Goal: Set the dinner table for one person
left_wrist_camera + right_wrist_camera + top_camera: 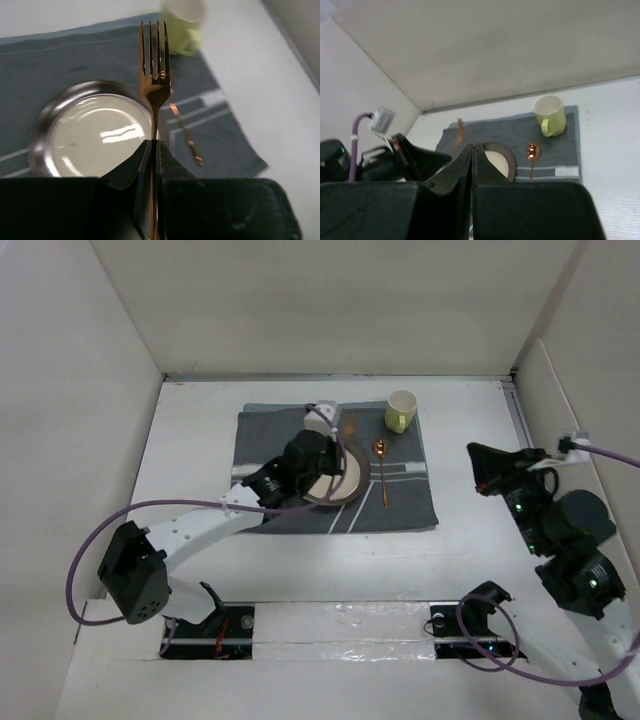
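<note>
A: Room near placemat [400, 505]?
B: Tabletop [190, 440] bare left and in front of it. On it plate [352, 480], spoon [381, 475], mug [400, 410] at far right corner; left arm [200, 525] over its left half, right arm [540, 520] off right.

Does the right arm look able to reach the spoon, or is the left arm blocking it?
Probably yes. The spoon lies uncovered on the placemat, right of the plate; the left tool holds the fork above the plate's edge, leaving the side toward the right tool free.
</note>
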`<state>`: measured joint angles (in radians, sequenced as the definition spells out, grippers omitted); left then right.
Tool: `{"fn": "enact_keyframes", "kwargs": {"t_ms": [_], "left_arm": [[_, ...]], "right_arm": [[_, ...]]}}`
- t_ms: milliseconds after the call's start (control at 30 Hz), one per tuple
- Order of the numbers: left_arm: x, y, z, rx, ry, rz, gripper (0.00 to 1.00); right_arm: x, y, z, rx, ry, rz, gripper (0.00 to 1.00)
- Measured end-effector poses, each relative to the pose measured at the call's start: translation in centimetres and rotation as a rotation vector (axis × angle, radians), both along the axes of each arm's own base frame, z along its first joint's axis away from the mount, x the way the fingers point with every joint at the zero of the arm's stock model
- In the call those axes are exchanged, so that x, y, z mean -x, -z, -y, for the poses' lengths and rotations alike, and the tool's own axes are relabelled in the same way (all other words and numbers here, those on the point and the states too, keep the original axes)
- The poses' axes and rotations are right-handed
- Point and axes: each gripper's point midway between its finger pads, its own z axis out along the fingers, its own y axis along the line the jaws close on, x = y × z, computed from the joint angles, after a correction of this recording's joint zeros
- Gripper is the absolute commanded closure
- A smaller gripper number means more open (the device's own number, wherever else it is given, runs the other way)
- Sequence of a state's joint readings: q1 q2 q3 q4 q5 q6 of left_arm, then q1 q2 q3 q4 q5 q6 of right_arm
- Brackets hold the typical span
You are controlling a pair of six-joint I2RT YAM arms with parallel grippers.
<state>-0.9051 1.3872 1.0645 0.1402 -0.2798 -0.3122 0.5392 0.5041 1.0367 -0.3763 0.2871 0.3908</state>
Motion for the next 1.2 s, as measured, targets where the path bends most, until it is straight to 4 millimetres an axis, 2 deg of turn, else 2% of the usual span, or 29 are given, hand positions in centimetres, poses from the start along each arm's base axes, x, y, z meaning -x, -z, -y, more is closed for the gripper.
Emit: {"fn": "enact_keyframes", "kwargs": {"t_ms": [100,167,200,267,333,400,467,567,867,1200], "left_arm": [[-3.7,1.6,-6.2,-0.024,-0.194,-0.051,1.0],[-4.9,2.9,-9.1,-0.041,-0.278,-0.086,1.0],[-5.2,3.6,-10.2,-0.05,-0.305,-0.107,1.0],[-5.4,5.1,-11.8,-0.065,-0.342,-0.145,1.0],[-5.2,6.6,-12.9,-0.08,-0.364,-0.174,1.0],[-4.7,8.5,-14.0,-0.095,-0.375,-0.21,1.0],[-4.1,10.2,-14.8,-0.115,-0.383,-0.244,1.0],[-3.3,12.3,-15.7,-0.148,-0.393,-0.281,1.0],[-5.2,14.4,-17.1,-0.194,-0.422,-0.277,1.0],[-6.1,18.1,-17.8,-0.275,-0.426,-0.333,1.0]], "right_arm": [[-2.6,4.1,-3.4,0.048,-0.085,-0.09,0.94],[-3.7,7.5,-5.5,0.076,-0.142,-0.161,0.85],[-4.2,9.5,-6.4,0.093,-0.168,-0.2,0.72],[-4.4,13.6,-8.0,0.121,-0.213,-0.282,0.59],[-4.1,16.2,-8.7,0.131,-0.241,-0.322,0.55],[-3.6,17.7,-9.2,0.129,-0.263,-0.332,0.53],[-3.2,18.3,-9.5,0.117,-0.277,-0.321,0.53],[-3.1,18.1,-9.9,0.097,-0.287,-0.298,0.53],[-2.6,18.0,-10.0,0.073,-0.302,-0.264,0.53],[-2.4,17.8,-9.8,0.071,-0.302,-0.254,0.53]]}}
